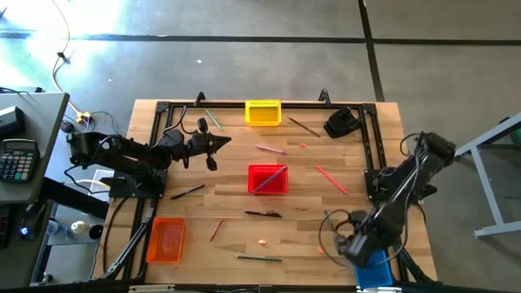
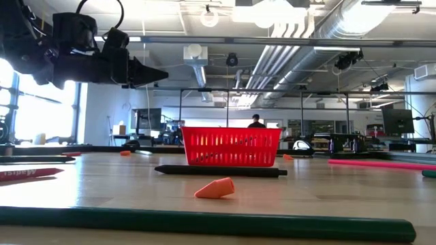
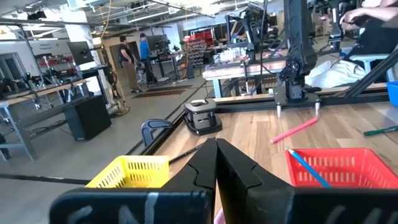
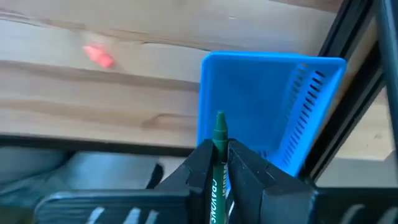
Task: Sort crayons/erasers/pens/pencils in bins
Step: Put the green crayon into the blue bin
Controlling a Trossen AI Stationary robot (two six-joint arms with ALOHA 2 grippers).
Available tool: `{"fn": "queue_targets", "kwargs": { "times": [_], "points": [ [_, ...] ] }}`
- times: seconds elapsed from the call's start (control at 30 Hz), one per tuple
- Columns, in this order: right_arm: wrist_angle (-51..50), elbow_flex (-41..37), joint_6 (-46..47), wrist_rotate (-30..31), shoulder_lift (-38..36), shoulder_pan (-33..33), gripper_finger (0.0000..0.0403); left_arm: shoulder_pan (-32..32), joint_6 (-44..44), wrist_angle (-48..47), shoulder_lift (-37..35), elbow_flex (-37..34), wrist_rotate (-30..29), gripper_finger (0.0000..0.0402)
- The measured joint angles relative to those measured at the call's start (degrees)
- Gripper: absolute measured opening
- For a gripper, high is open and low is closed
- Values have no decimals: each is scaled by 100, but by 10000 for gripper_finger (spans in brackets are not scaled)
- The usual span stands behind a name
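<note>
Right gripper (image 4: 219, 163): above blue bin (image 4: 261, 99), fingers clamped on green crayon (image 4: 218, 168). Left gripper (image 1: 218, 142): left of red bin, fingers together, empty.

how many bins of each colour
yellow bin: 1
red bin: 1
orange bin: 1
blue bin: 1, below the right gripper, whose jaws are shut on a green crayon
total: 4
</note>
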Motion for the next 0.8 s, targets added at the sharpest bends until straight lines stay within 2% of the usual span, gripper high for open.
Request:
{"fn": "queue_targets", "kwargs": {
  "times": [0.27, 0.4, 0.63, 0.8],
  "points": [
    [5, 0, -64, -21, 753, 380, 34, 0, 11, 57, 0, 7, 0, 0],
    [44, 0, -96, -238, 995, 511, 34, 0, 11, 57, 0, 50, 2, 0],
    [302, -333, -176, -69, 1080, 582, 34, 0, 11, 57, 2, 50, 2, 0],
    [1077, -790, -257, -46, 1080, 582, 34, 0, 55, 62, 0, 50, 4, 0]
  ]
}}
